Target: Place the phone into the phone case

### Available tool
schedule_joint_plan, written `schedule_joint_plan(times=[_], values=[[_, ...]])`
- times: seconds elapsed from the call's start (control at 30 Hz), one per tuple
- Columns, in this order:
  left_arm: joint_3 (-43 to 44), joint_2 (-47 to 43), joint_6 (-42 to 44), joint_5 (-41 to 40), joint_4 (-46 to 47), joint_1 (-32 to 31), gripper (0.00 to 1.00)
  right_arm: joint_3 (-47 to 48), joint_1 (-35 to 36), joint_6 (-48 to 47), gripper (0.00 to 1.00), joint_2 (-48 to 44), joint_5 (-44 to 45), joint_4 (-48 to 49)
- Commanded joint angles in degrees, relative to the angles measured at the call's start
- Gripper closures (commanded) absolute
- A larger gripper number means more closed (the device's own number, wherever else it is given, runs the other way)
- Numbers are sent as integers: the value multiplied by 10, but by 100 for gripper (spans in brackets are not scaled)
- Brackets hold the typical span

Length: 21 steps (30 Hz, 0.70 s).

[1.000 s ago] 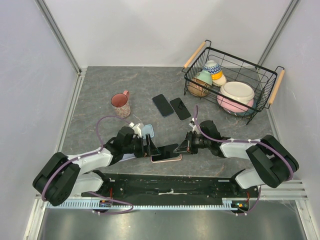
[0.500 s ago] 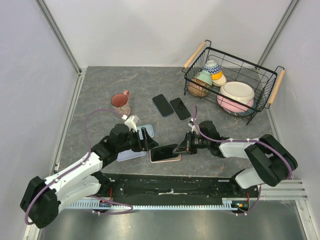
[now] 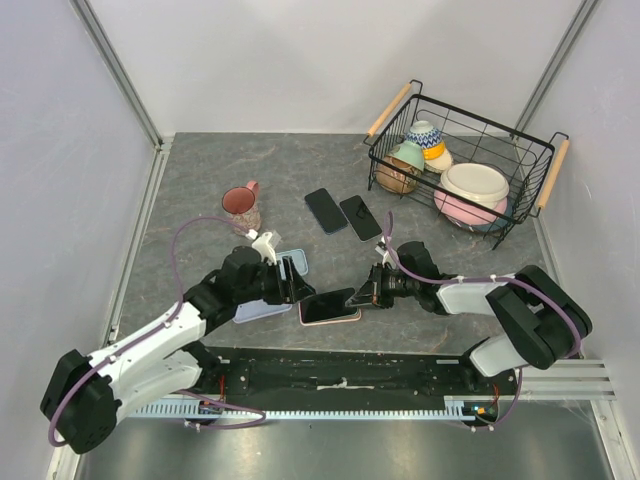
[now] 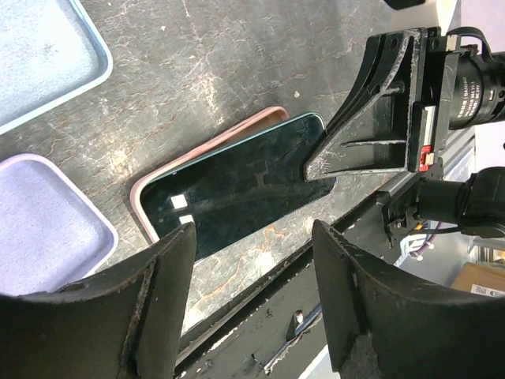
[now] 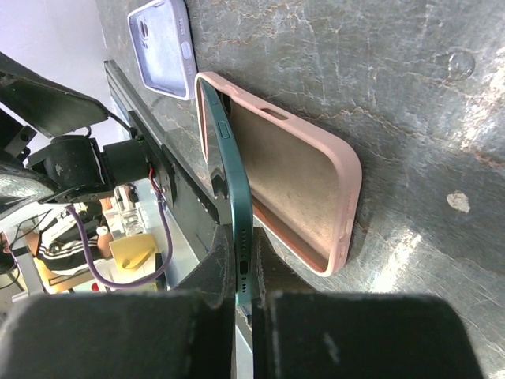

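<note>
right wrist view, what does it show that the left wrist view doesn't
Only the right wrist: the phone edge-on, with its side button and end port, tilted up over the bare inside of the pink case. Only the left wrist: the phone's dark screen face, the open left gripper framing it, and a light blue case. Both: phone, pink case, a lilac case and the right gripper shut on the phone's end.

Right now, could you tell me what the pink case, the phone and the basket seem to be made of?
The pink case: probably soft silicone or rubber, matte, rounded lip. The phone: glossy glass face, reflections; dark green edge, likely metal. The basket: thin black wire, presumably coated metal, with light wooden-looking handles.
</note>
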Motion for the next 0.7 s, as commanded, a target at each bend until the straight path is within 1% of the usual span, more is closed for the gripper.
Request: schedule_joint_plan(times=[0.0,0.23,0.37,0.47,0.57,0.6,0.67], values=[[30,25,19,-2,22,-10,34,-10,15,-38,100,25,38,-53],[63,93,17,-7,40,-45,39,-6,16,-64,100,36,55,-80],[83,144,18,-18,42,-70,41,-1,16,-79,100,47,61,-100],[91,181,14,-19,62,-87,42,2,16,-96,100,50,72,-120],[103,218,8,-19,74,-103,46,8,16,-113,100,56,85,-145],[107,233,7,-19,73,-106,49,11,16,-118,100,59,87,-150],[120,249,6,-16,73,-116,53,14,16,-124,100,62,92,-162]])
